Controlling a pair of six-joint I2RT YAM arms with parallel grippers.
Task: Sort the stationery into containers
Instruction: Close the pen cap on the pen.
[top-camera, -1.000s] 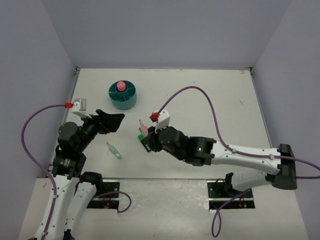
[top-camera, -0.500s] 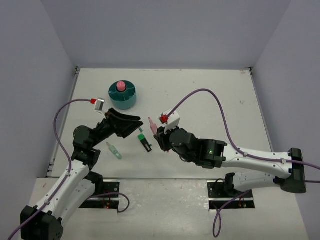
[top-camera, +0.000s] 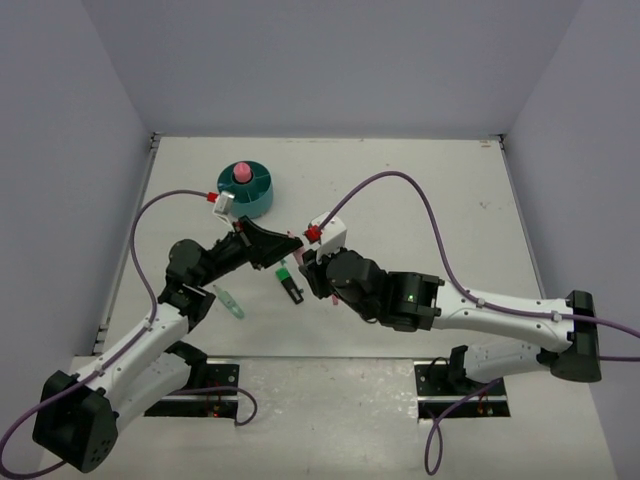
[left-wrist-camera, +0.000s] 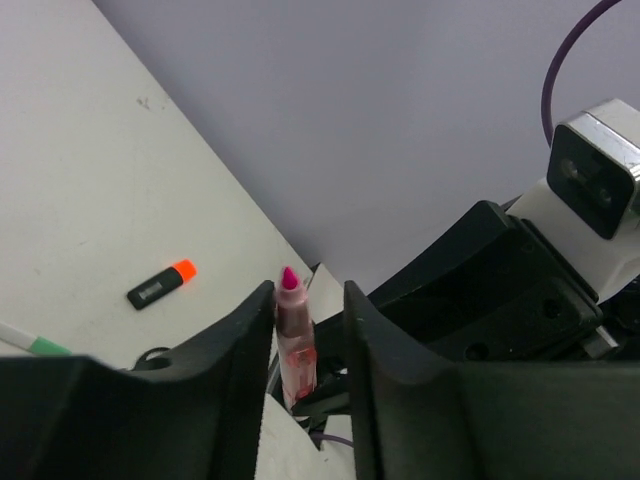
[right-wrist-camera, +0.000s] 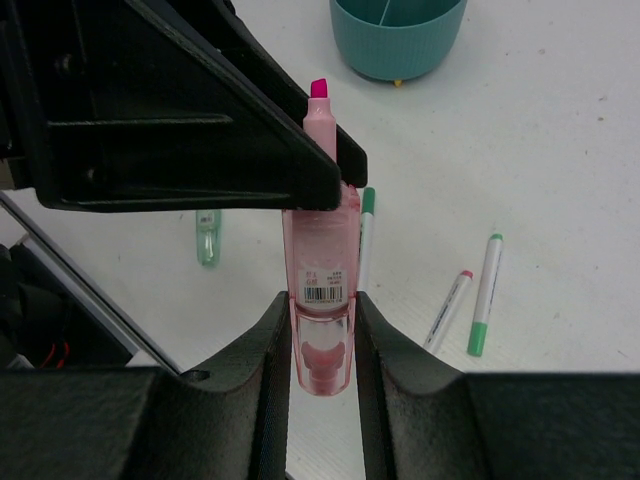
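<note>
A white tabletop (top-camera: 420, 180) walled in pale lavender fills the overhead view. At its centre the two arms meet over a translucent pink plastic highlighter (right-wrist-camera: 322, 250). The right gripper (right-wrist-camera: 320, 305) is clamped on its lower end, tip up, while the left gripper (left-wrist-camera: 307, 295) has its jaws apart, straddling the barrel near the tip. This looks like a handover. To do it well, the left jaws should close squarely on the barrel before the right lets go. The left arm can then carry it to the round teal plastic organizer (top-camera: 246, 190) at upper left, where a pink roll (top-camera: 240, 172) sits in the central cup. A black-and-green marker (top-camera: 289, 280) lies just below the grippers.
</note>
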